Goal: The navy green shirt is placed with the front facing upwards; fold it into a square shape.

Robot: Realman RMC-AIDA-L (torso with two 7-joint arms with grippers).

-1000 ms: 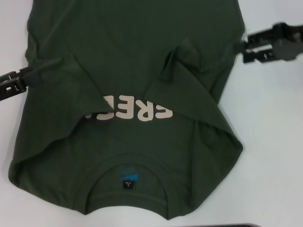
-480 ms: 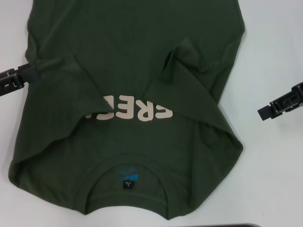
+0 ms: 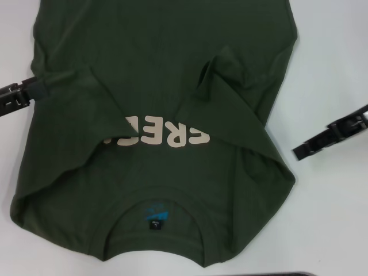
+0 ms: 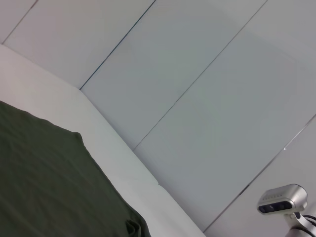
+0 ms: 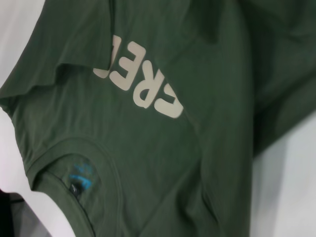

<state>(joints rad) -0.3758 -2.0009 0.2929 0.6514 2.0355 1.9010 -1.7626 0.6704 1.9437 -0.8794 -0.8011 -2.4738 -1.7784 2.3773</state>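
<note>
The navy green shirt (image 3: 161,69) lies flat on the white table (image 3: 333,218), collar (image 3: 156,241) nearest me with a blue neck label (image 3: 155,214). Both sleeves are folded in over the chest, and the left one partly covers the cream lettering (image 3: 172,135). My left gripper (image 3: 38,87) hovers at the shirt's left edge, level with the folded sleeve. Off the cloth, my right gripper (image 3: 299,152) hovers over bare table just right of the shirt. The right wrist view looks down on the shirt (image 5: 207,148) and its lettering (image 5: 143,84). A stretch of the shirt's cloth (image 4: 44,182) shows in the left wrist view.
White table surrounds the shirt on the left (image 3: 11,149) and right. A dark object's edge (image 3: 276,274) shows at the near table border. In the left wrist view, wall panels (image 4: 187,98) and a small grey camera (image 4: 282,199) stand beyond the table.
My right gripper has left the shirt's right edge near the far sleeve fold and swung toward me, over bare table. The left gripper has barely shifted. The shirt lies unchanged.
</note>
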